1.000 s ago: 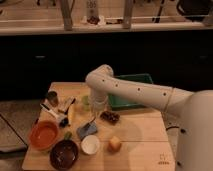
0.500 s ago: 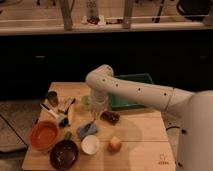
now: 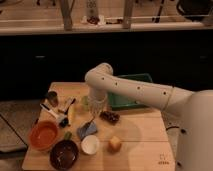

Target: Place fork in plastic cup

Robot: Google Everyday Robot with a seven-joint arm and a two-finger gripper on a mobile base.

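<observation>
Robot gripper (image 3: 96,109) hangs just beside the light-green plastic cup (image 3: 86,102), the fork (image 3: 90,121) just beneath; I cannot tell its grip.

My arm's gripper (image 3: 98,106) hangs low over the wooden table (image 3: 142,135), just beside the light-green plastic cup (image 3: 85,103). The thin dark fork (image 3: 90,121) slants below it, its lower end at the blue sponge (image 3: 87,131). An orange bowl (image 3: 44,135), a dark bowl (image 3: 64,154) and a white cup (image 3: 90,145) line the near edge.
</observation>
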